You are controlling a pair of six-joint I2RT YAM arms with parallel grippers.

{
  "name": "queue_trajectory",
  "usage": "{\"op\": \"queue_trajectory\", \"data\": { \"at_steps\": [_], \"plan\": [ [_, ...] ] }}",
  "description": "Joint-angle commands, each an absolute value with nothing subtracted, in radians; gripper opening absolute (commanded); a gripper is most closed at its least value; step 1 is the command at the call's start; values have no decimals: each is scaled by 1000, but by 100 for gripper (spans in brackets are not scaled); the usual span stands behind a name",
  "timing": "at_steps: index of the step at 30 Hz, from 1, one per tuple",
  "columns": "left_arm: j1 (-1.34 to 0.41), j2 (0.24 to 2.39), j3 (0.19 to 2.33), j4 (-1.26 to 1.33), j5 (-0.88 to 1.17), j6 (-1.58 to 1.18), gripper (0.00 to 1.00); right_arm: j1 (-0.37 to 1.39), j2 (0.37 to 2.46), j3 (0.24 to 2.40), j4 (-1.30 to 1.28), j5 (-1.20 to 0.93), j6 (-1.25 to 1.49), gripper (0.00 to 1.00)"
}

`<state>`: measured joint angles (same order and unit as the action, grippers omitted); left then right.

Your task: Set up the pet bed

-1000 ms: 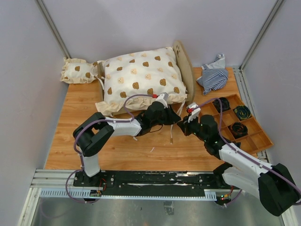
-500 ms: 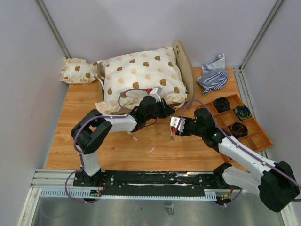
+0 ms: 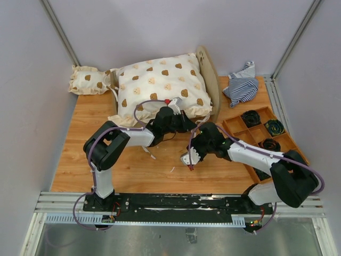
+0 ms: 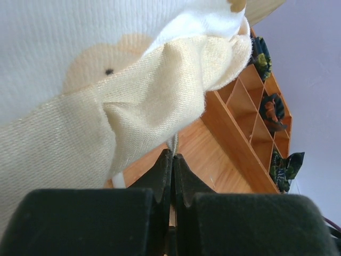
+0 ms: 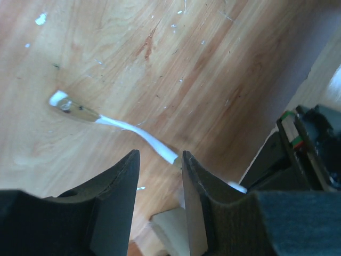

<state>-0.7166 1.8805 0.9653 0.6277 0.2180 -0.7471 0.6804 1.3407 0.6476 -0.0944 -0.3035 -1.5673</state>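
From the top, the pet bed (image 3: 208, 80) lies across the upper centre, long axis left to right, mostly under the bear-print cushion (image 3: 160, 85) with 1 rounded end board showing at its right. It is up-frame of both grippers, and my left gripper (image 3: 180, 118), at the cushion's near edge, is closer than the right gripper (image 3: 191, 159). In the left wrist view I see the jaws pinched tight on a thin pale tie (image 4: 173, 143) under the cushion's frill; in the right wrist view the jaws are partly apart and empty, with a white strap (image 5: 128, 128) on the table (image 5: 160, 64) running from them toward the upper left.

No words, numbers or brand marks can be read in any view. The cushion (image 3: 160, 85) carries only bear faces, and the cloth (image 3: 241, 85) to its right only stripes.
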Motion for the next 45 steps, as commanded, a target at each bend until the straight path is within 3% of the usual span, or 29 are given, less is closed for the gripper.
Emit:
{"op": "queue_trajectory", "data": {
  "at_steps": [1, 19, 20, 22, 23, 33, 40, 45],
  "plan": [
    [-696, 1888, 974, 687, 264, -759, 3, 719, 1432, 746, -248, -266, -1790, 38],
    [-663, 1866, 939, 693, 291, -764, 4, 783, 1745, 989, -534, -47, -1958, 31],
    [-661, 1863, 936, 693, 290, -762, 4, 787, 1752, 988, -527, -51, -1955, 27],
    [-660, 1856, 930, 692, 283, -760, 4, 796, 1768, 993, -530, -70, -1933, 3],
    [-658, 1855, 928, 692, 280, -757, 4, 800, 1769, 993, -533, -87, -1916, 1],
    [-652, 1855, 905, 692, 265, -730, 6, 711, 1472, 814, -177, -219, -1122, 0],
    [-653, 1871, 894, 693, 263, -720, 6, 589, 1380, 722, 66, -56, -783, 0],
    [-655, 1867, 885, 694, 241, -719, 6, 503, 1399, 752, 69, -34, -697, 0]
  ]
}}
